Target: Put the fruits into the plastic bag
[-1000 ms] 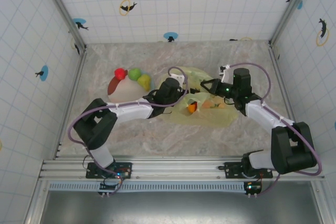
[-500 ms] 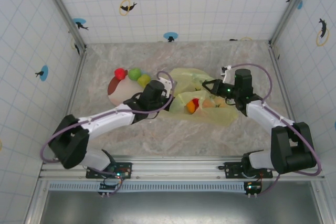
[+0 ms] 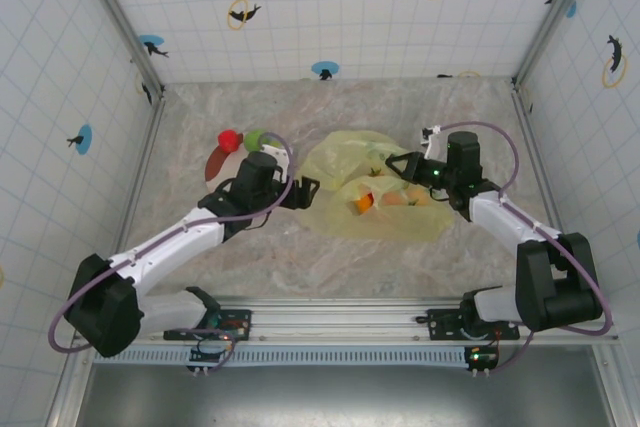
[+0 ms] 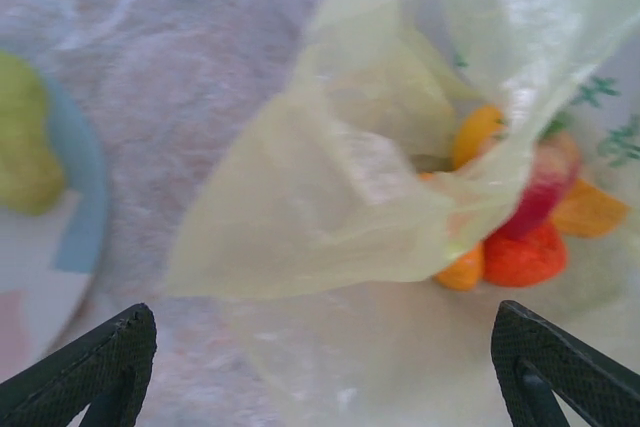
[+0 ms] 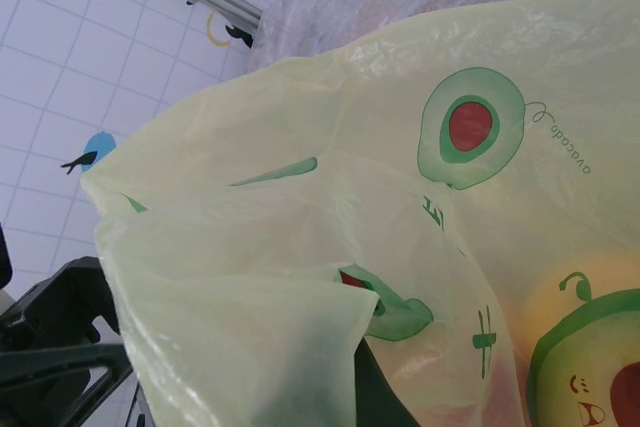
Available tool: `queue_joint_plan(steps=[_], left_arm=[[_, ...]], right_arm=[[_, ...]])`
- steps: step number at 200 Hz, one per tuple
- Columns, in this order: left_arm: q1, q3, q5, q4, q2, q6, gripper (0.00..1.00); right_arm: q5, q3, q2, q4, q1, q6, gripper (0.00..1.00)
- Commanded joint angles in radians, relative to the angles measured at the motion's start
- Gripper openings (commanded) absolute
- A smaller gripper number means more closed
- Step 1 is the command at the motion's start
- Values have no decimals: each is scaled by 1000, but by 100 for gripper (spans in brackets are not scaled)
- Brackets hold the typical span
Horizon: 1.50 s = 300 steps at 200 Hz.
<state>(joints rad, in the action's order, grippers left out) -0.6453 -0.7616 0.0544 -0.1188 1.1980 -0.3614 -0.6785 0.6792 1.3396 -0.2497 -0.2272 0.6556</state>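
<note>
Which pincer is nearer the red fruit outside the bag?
Left. The left pincer hangs open between the red fruit and the plastic bag; the right pincer grips the bag's far side.

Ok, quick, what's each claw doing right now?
Left claw: open, holding nothing.
Right claw: closed, pinching the edge of the plastic bag.

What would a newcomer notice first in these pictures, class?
The translucent plastic bag lies mid-table, with orange and red fruits glowing through it. The right gripper is shut on a fold of it, and the open left gripper hovers at its left side, near a red fruit and a green fruit.
</note>
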Motion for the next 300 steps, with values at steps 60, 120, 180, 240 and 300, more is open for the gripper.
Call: queue_joint_plan(steps=[60,120,180,240,300], left_arm=[[353,-36,-189,-24,-61,-61,95],[613,-233,-53,-71,242,-104,96],[635,-425,-45,-104,530,-87,96],[635,-564,-5,-117,729,-67,90],[635,-655,16,-150,865,-53,79]], right_arm=[[-15,-30,-8,-38,7,-1,0],[-25,-32,7,-64,8,7,0],[-43,-23,26,-91,8,22,0],[-45,-27,32,-88,12,19,0],[-47,-23,36,-86,14,19,0]])
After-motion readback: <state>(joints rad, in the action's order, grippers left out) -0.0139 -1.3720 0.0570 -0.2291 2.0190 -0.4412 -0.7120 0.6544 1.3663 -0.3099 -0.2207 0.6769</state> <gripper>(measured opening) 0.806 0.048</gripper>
